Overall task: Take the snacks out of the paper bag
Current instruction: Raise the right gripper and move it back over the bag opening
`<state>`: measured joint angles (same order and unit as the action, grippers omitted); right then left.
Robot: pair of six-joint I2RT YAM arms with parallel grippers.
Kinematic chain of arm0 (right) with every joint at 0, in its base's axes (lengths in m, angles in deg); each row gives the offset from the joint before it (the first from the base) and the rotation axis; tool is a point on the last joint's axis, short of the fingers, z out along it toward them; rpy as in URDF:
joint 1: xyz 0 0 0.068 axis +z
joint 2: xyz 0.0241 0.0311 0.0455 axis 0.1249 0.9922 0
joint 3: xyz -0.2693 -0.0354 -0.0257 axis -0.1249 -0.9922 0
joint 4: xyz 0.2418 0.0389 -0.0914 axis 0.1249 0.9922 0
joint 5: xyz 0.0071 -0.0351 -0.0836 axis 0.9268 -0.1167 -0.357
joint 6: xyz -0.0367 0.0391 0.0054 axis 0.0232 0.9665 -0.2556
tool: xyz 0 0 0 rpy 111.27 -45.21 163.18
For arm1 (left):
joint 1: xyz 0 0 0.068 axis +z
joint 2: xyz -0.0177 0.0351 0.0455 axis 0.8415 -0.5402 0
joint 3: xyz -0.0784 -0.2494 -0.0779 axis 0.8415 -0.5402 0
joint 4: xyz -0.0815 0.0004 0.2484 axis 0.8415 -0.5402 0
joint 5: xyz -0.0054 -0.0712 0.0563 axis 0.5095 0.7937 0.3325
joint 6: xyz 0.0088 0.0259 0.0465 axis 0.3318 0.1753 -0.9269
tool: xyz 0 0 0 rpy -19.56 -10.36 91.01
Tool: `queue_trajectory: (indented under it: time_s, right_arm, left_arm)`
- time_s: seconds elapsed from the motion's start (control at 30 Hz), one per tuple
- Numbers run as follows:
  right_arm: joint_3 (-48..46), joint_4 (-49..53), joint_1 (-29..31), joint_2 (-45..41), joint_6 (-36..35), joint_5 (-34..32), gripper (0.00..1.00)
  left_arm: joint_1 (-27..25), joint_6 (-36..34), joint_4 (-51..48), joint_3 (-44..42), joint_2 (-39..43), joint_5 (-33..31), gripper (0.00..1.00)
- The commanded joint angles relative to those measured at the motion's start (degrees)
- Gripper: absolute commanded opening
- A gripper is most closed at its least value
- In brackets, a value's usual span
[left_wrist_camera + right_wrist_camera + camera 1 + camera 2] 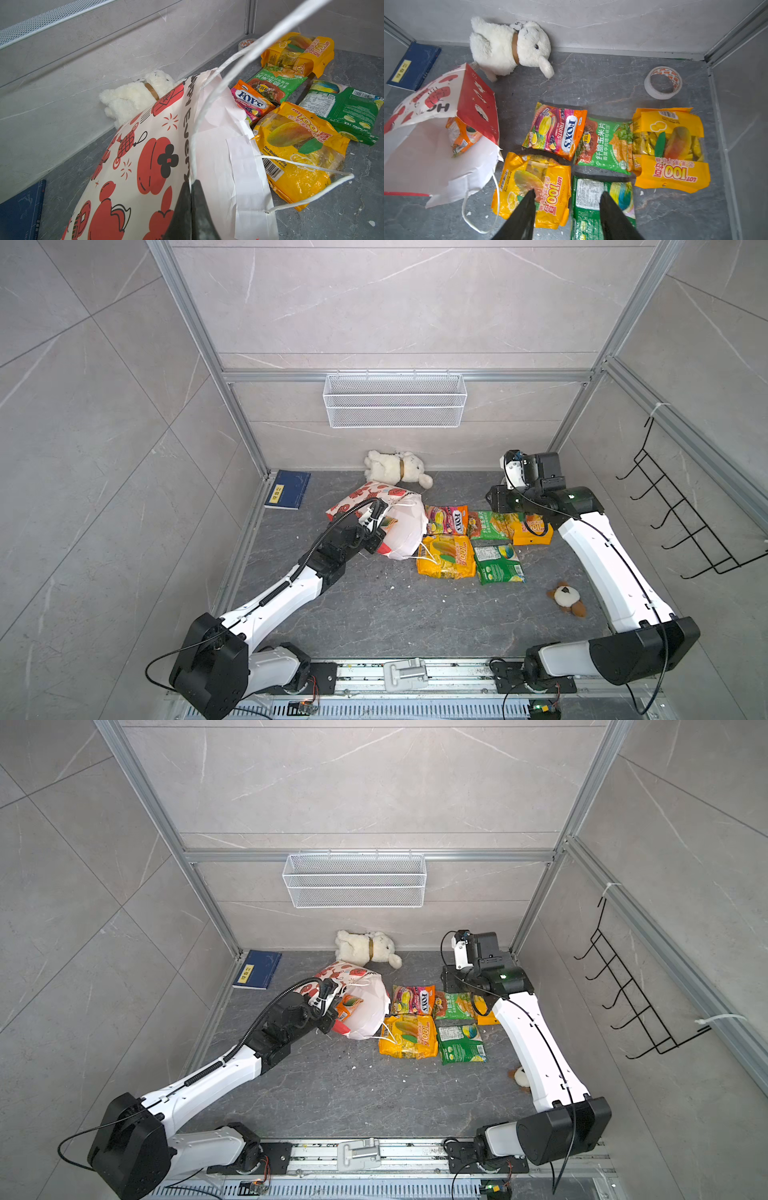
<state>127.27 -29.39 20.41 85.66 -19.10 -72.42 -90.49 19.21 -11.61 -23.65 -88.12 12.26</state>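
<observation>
The paper bag [405, 526] lies on its side, white with red prints [145, 155] and a red side [479, 108], its mouth open. One orange snack packet [464, 135] sits inside it. Beside the mouth lie several snacks: the pink-orange FOX'S packet [556, 129], a green packet [606, 145], a yellow packet [670, 149], another yellow one [533, 187] and a green tea packet [593, 203]. My left gripper [191, 184] is shut on the bag's white cord handle [209, 99]. My right gripper [568, 193] hovers open above the two nearest packets and holds nothing.
A white plush rabbit [395, 467] lies by the back wall, a blue book [288, 489] in the back left corner. A tape roll [663, 82] sits back right. A small brown-and-white plush [567, 598] lies near my right arm. A wire basket [395, 400] hangs on the back wall.
</observation>
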Motion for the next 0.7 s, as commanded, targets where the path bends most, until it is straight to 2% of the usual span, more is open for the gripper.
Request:
queue_trajectory:
  time_s: [0.0,0.1,0.23,0.37,0.67]
  right_arm:
    - [-5.68,-3.03,5.21,-1.79,4.43,-4.35,0.54]
    - [-13.75,-9.21,10.01,-7.78,2.47,-12.31,0.60]
    - [-21.43,-16.23,11.39,-13.77,1.36,-6.97,0.71]
    - [-22.91,-17.26,12.54,-13.93,1.62,1.22,0.66]
    - [-21.94,-13.79,23.09,-9.43,-2.56,-4.55,0.61]
  left_arm:
    - [0.00,-0.02,0.47,0.82,-0.22,0.54,0.00]
    - [0.12,-0.02,-0.39,0.98,-0.30,0.51,0.00]
    - [0.04,-0.15,-0.83,0.65,-0.04,0.67,0.00]
    - [0.07,0.10,-1.00,0.64,-0.13,1.09,0.00]
    - [0.04,0.36,-1.14,0.28,-0.45,1.32,0.00]
